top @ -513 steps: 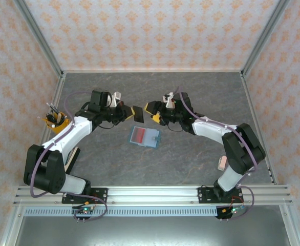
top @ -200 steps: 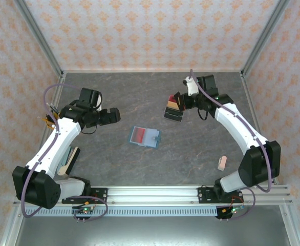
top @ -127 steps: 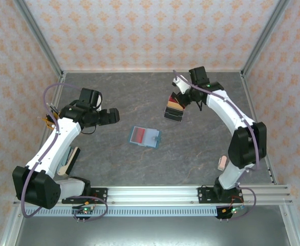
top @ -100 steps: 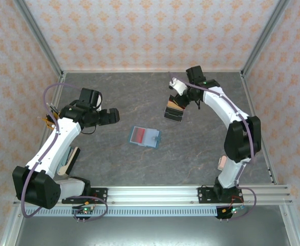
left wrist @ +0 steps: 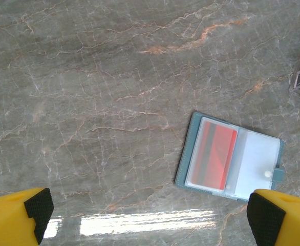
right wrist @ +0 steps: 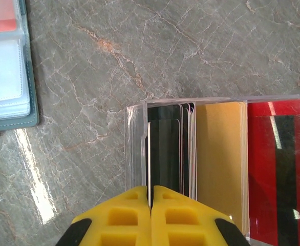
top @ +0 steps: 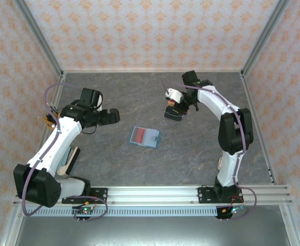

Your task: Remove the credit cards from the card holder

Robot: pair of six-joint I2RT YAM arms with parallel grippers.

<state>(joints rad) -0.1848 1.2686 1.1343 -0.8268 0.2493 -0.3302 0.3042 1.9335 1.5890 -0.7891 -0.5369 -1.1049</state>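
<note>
Teal card holder (top: 152, 138) lies open at the middle of the surface, long axis left-right, red card (top: 138, 135) in its left leaf. It seems nearer the wide-open left gripper (left wrist: 150, 210), while the closed right gripper (right wrist: 151, 190) hangs over the clear box (right wrist: 137, 148).

Your top camera sits high behind the arm bases and looks down and forward over the whole grey marbled table top (top: 201, 154) from far off. Your left wrist camera faces straight down from mid height. Your right wrist camera looks down from much nearer. All three share the teal two-leaf card holder (top: 145, 137), cut by the right wrist frame's upper left edge, and the clear plastic box (top: 173, 114), clipped at the left wrist frame's right edge.
</note>
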